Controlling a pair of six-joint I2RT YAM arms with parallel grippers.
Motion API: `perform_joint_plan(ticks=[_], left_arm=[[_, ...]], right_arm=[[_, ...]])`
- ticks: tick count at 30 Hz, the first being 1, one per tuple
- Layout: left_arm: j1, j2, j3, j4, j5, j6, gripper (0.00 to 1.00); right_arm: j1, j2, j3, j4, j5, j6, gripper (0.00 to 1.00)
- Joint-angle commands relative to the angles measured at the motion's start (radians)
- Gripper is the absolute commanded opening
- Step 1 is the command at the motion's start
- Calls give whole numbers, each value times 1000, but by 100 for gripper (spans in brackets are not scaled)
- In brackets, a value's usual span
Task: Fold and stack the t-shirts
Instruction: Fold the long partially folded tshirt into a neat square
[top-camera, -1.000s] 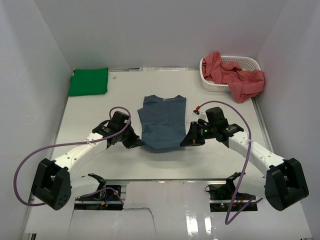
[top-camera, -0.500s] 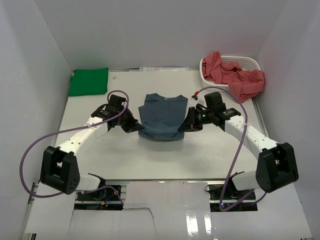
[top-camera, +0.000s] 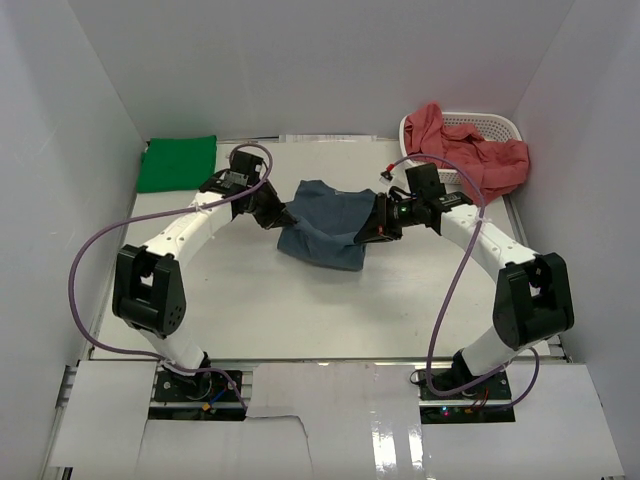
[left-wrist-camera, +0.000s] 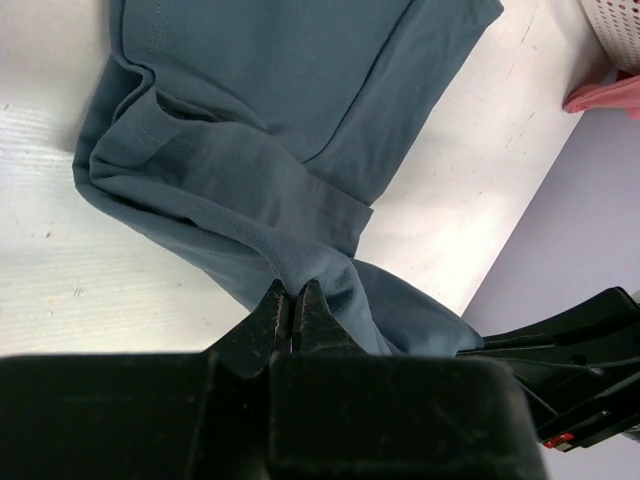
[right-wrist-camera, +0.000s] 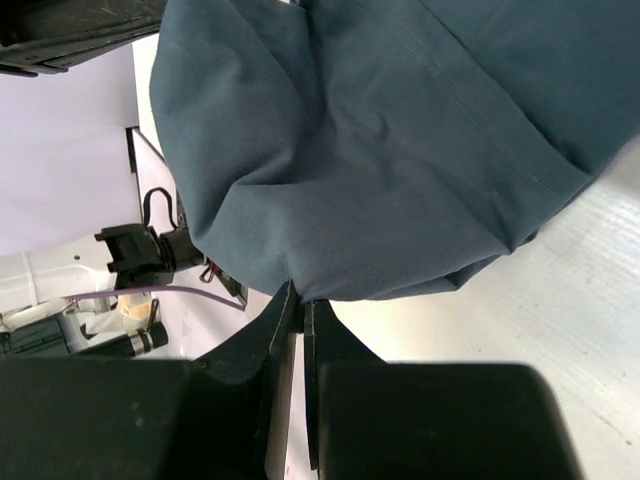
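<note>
Currently I hold the blue shirt (top-camera: 325, 232) over the far middle of the desk (top-camera: 250, 310). The left gripper (left-wrist-camera: 294, 300) and right gripper (right-wrist-camera: 300, 303) are each pinched tight on a cloth edge. The light, limp cloth sags between them, so hems and corners look like the best hold. Folds hide the lower layers.

A white perforated basket (top-camera: 493, 122) sits at the far right corner of the white table (top-camera: 300, 300) — plain white wall panels (top-camera: 320, 70) rise close behind the basket and run along both sides.
</note>
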Motion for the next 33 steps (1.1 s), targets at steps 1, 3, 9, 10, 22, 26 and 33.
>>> perform_joint_plan(ticks=[1,3,9,10,22,26,33], left_arm=[[8,23,87,-15,11,32,0],[11,44,102,-16,12,37,0],[17,70,168,-29,8,48,0],[18,76,176,-33,6,49,0],[31,110,285,-73,12,65,0],[44,150,345,-78,20,71,0],[44,257,438,-85,52,83,0]], right_arm=[[-13,34,69,-11,-13,-32,8],[-17,48,92,-22,-10,-41,8],[-31,74,154,-38,-3,-42,8],[-34,79,158,-41,-5,-42,8],[-53,103,237,-92,-10,-58,8],[-63,120,263,-94,-7,-56,8],[-85,169,304,-95,3,-52,8]])
